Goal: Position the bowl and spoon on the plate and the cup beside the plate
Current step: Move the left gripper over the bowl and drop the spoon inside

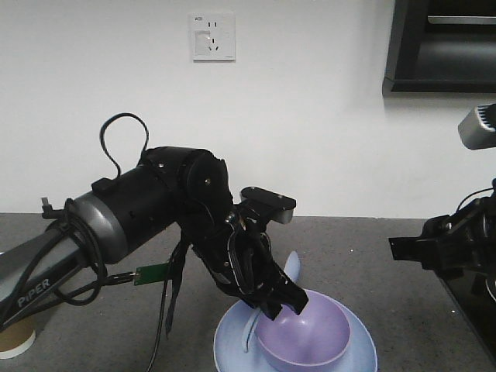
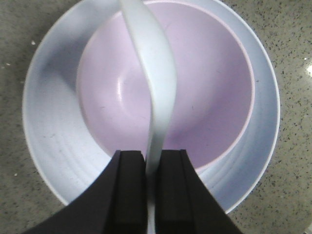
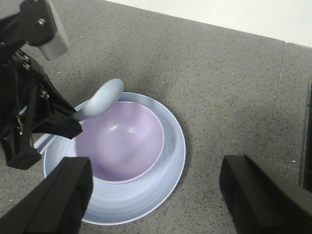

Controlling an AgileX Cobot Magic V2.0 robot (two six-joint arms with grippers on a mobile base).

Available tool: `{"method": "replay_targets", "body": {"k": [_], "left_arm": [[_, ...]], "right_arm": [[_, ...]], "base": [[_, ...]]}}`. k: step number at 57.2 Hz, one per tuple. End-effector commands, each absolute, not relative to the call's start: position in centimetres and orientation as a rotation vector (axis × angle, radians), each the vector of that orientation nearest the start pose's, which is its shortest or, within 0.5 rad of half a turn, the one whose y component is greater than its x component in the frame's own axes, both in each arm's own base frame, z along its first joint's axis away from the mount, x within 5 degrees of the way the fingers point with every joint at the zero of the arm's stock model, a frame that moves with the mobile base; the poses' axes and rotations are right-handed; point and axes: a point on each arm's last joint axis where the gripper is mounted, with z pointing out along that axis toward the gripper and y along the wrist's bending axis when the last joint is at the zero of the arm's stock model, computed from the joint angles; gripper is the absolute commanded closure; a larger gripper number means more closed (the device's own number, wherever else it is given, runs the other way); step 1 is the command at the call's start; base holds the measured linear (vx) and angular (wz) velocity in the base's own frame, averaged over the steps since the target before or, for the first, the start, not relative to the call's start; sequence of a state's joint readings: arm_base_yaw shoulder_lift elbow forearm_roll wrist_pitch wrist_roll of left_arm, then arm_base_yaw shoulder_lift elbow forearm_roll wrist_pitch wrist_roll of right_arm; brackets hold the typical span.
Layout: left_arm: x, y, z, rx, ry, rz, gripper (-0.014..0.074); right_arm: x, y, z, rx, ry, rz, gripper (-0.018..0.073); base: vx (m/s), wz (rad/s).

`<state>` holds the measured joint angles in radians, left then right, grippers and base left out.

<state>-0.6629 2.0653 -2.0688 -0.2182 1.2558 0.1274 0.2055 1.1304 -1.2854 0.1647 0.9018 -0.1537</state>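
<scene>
Clamped narrowly in the left gripper [image 2: 150,187]: the handle of the spoon [image 2: 156,87], turned on edge, scoop reaching out over the bowl [image 2: 209,97]. Plain only in the left wrist view: how tight the pinch is, jaws nearly meeting on either side of the thin handle. Seated on the plate [image 2: 48,136], slightly off centre: the bowl, upright. Not possible to tell from any view whether the spoon touches the bowl's rim or hangs just above it. Shown by the right wrist view alone: the right gripper [image 3: 156,168] spread wide, nothing between its jaws, poised well to the right of the plate over the grey speckled bench [image 3: 219,73]. Shown by the front view alone: the cup [image 1: 15,337], upright on the bench at the lower left corner, well apart from the plate and partly hidden behind the left arm [image 1: 116,213]. Also only there: a wall socket [image 1: 212,36] high above the bench.
</scene>
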Motion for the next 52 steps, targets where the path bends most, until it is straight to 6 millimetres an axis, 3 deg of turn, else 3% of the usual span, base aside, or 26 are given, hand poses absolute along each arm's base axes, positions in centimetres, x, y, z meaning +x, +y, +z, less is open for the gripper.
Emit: {"method": "replay_targets", "body": {"k": [1, 28, 36, 52], "left_arm": [[33.5, -29.1, 34.7, 1.021, 2.492, -0.520, 0.0596], [33.9, -29.7, 33.4, 1.022, 2.520, -0.549, 0.0563], [34.0, -29.8, 33.5, 1.016, 2.512, -0.551, 0.0470], [34.1, -29.8, 33.6, 1.005, 2.496, -0.558, 0.0197]], "right_arm": [[21.3, 5.5, 44.0, -0.330, 2.089, 0.222, -0.0033], [21.3, 5.5, 44.0, -0.331, 2.091, 0.222, -0.0033], [21.3, 5.5, 44.0, -0.331, 2.091, 0.222, -0.0033], [21.2, 5.5, 44.0, -0.332, 2.093, 0.222, -0.0033]], "base": [[0.00, 0.00], [0.00, 0.00], [0.00, 0.00], [0.00, 0.00]]}}
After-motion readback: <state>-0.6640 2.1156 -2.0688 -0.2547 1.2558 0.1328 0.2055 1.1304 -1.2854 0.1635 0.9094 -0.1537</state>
